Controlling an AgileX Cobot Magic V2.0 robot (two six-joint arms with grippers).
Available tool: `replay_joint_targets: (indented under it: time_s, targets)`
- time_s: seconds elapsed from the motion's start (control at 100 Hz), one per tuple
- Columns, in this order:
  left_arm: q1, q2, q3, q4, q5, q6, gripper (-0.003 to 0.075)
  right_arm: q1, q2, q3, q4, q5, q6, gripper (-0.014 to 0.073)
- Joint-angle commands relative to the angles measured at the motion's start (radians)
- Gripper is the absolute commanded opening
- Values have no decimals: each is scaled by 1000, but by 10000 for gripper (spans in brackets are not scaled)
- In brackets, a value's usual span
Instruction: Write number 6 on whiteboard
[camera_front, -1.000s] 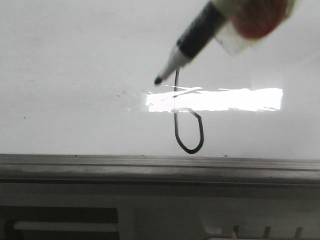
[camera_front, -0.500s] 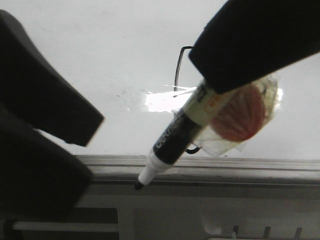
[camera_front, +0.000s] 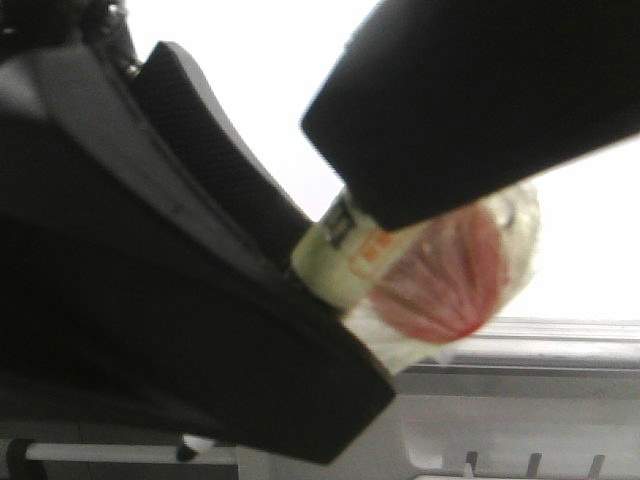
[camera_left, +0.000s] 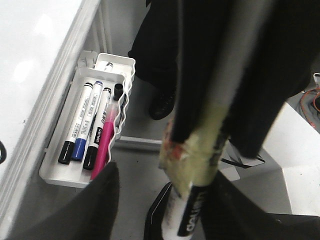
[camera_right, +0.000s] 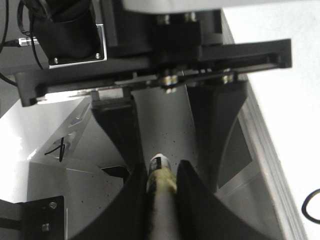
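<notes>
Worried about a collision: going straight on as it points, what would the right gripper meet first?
Likely the left gripper, its open jaws flanking the marker that the right gripper holds; depth unclear.

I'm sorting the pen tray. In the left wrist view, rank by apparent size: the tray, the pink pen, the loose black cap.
1. Tray
2. Pink pen
3. Loose black cap
All three sit together, so nearness to the camera hardly skews this order.

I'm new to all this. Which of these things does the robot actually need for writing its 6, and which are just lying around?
In use:
whiteboard
marker, clamped in the right gripper
left gripper, open near the marker
a bit of the drawn 6

Lying about:
white tray
spare pens in it, black, blue and pink
loose black cap
</notes>
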Motion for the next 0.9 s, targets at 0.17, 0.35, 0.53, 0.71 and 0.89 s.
replay_joint_targets:
  time_s: [0.17, 0.35, 0.53, 0.71, 0.89]
  targets:
    - [-8, -13, -34, -84, -19, 1, -17, 13, -3, -35, 33, -66, -8, -61]
    - [-8, -13, -34, -84, -3, 1, -19, 13, -3, -35, 33, -70, -8, -30]
    - [-8, -15, -34, -86, 31, -2, -19, 13, -11, -35, 33, -72, -6, 386]
    - [-3, -43, -27, -95, 16, -62, -19, -25, -104, -36, 33, -69, 11, 502]
    - [-2, -70, 0, -97, -153, -195, -19, -157, -264, -36, 33, -67, 13, 80]
